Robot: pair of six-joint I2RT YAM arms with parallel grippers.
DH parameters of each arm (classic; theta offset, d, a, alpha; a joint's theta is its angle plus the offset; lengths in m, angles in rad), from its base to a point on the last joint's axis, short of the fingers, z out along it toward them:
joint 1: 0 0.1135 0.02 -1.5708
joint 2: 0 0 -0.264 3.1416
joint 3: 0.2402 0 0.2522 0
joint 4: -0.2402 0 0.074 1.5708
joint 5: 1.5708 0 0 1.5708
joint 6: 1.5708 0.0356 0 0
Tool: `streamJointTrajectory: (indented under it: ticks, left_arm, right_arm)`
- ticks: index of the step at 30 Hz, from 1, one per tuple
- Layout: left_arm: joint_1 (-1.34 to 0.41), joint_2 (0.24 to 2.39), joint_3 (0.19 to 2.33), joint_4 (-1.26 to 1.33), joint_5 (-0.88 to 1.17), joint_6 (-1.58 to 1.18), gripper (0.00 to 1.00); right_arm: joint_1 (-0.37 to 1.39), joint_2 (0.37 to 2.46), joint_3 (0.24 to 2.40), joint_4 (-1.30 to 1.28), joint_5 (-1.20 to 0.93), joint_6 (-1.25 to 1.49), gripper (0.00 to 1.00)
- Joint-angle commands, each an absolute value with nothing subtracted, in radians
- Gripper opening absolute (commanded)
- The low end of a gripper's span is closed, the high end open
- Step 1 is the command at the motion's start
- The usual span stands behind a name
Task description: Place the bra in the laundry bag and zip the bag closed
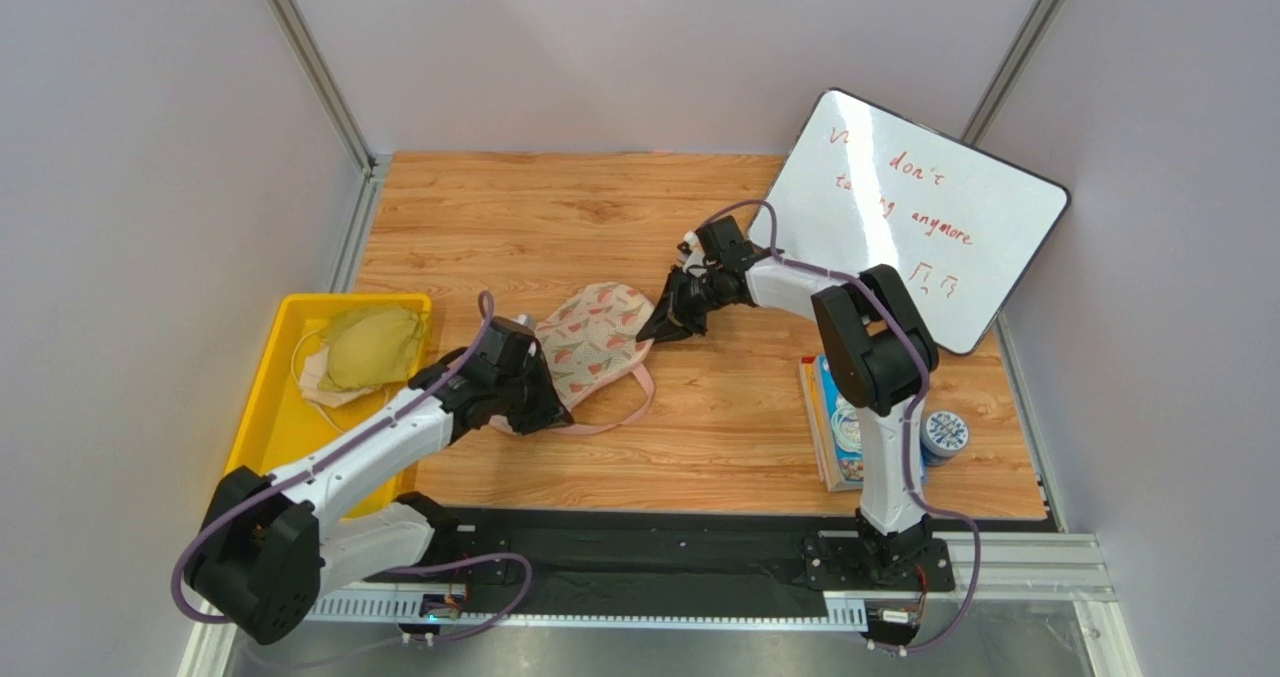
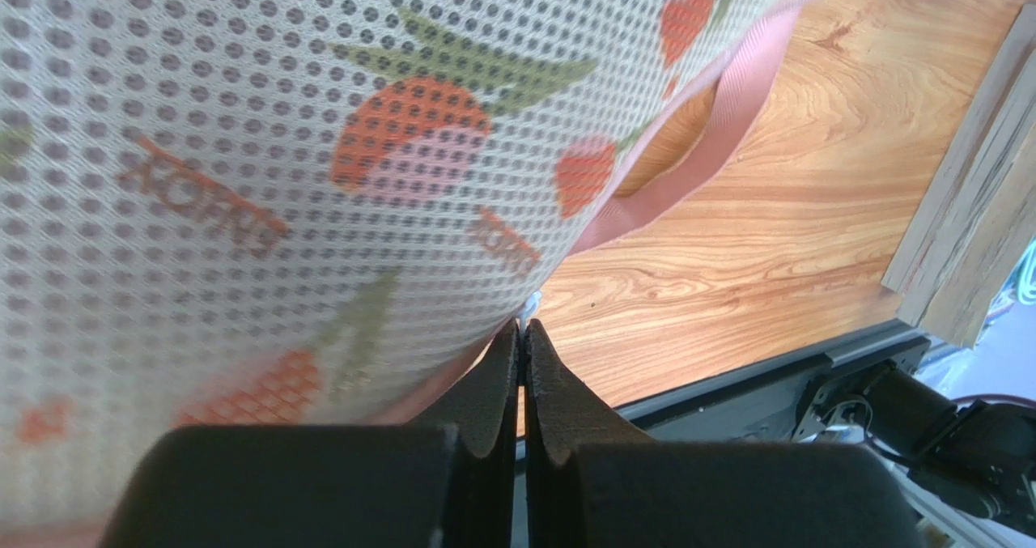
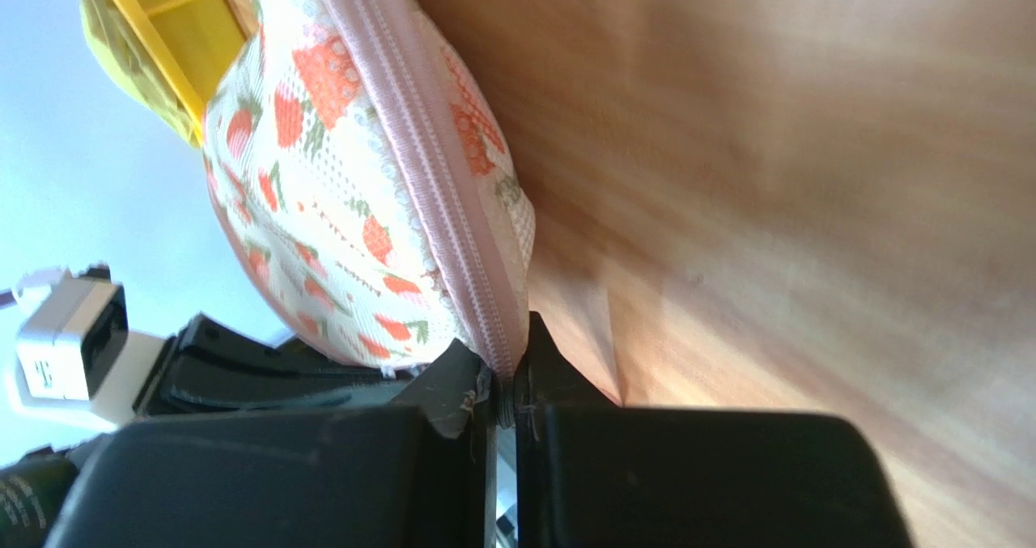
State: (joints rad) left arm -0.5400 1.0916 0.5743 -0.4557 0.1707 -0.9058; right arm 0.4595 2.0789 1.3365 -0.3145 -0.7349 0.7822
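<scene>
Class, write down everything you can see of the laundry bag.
The laundry bag is a rounded beige mesh-fabric pouch printed with red fruit and green leaves. A pink zipper runs along its rim, closed where visible, and a pink strap loops from it. It rests on the wooden table, right of the yellow bin. The left end effector pinches its near-left edge; the right end effector is shut at the zipper's end. Its contents are hidden.
</scene>
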Motion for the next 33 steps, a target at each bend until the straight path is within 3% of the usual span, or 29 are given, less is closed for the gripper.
streamJointTrajectory:
  ticks: [1,3,5,6,8,9,12,17,21,33]
  left_arm:
    - [-0.542,1.097,0.572,-0.485,0.228,-0.876,0.0]
    - [-0.543,1.13,0.583,-0.434,0.277,-0.891,0.0]
    - [-0.541,1.163,0.592,-0.366,0.322,-0.911,0.0]
    - [-0.541,1.172,0.597,-0.342,0.334,-0.923,0.0]
    - [-0.542,1.204,0.62,-0.298,0.359,-0.943,0.0]
    - [-0.541,1.213,0.632,-0.293,0.362,-0.943,0.0]
    - [-0.541,1.253,0.681,-0.295,0.373,-0.931,0.0]
    - [-0.541,1.295,0.719,-0.293,0.383,-0.919,0.0]
    - [-0.542,1.305,0.716,-0.284,0.396,-0.923,0.0]
    - [-0.541,1.278,0.709,-0.284,0.407,-0.928,0.0]
  right_arm:
    - [0.442,2.138,1.504,-0.396,-0.618,0.715,0.0]
    - [0.442,2.174,1.552,-0.443,-0.614,0.716,0.01]
    - [0.445,2.192,1.623,-0.495,-0.598,0.713,0.1]
    - [0.446,2.192,1.641,-0.552,-0.597,0.704,0.28]
    - [0.448,2.174,1.64,-0.595,-0.572,0.698,0.47]
    - [0.446,2.134,1.625,-0.609,-0.565,0.693,0.61]
    - [0.445,2.042,1.542,-0.63,-0.537,0.681,0.73]
    - [0.469,1.91,1.382,-0.565,-0.604,0.696,0.74]
    - [0.535,1.835,1.217,-0.363,-0.707,0.805,0.65]
    - [0.649,1.962,1.213,-0.084,-0.804,1.001,0.53]
